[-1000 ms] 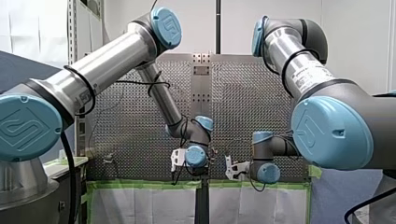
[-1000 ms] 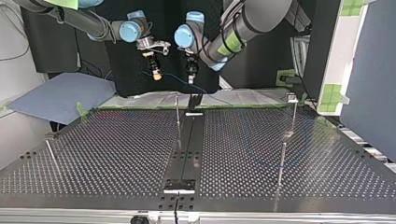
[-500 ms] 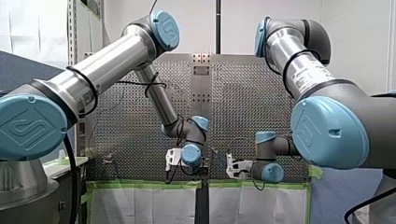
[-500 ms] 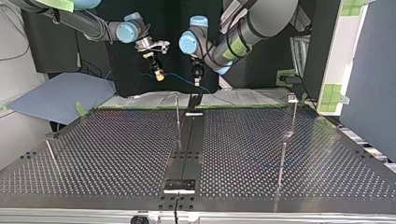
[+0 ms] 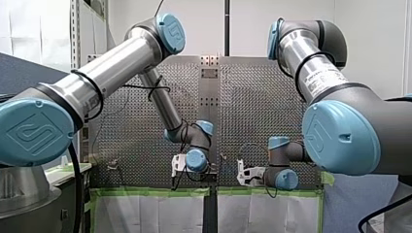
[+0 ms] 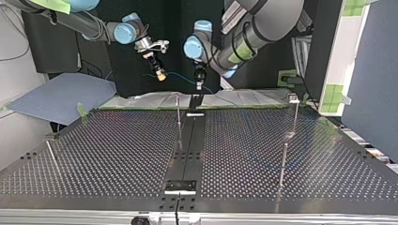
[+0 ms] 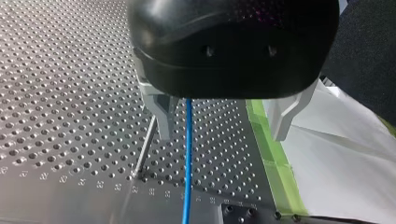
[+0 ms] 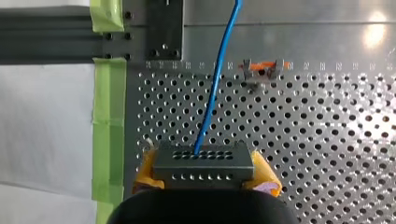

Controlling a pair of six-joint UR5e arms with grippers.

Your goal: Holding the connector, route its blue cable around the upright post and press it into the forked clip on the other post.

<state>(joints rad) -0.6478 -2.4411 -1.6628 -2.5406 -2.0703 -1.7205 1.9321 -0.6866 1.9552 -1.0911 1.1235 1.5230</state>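
upper middle of the top view: your right claw [image 6: 160,74] is clamped on the connector [image 8: 204,163]; your left claw [image 7: 223,131] has its fingers [image 7: 164,116] apart, the blue cable [image 7: 188,154] running between them.

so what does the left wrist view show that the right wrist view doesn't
Only the left wrist view: my left gripper, its metal fingers open with the blue cable running between them, and a thin upright post beside one finger. Only the right wrist view: my right gripper, its yellow pads shut on the connector, and a small orange and metal clip on the table ahead. Both: the blue cable, the perforated table and the green tape along its edge.
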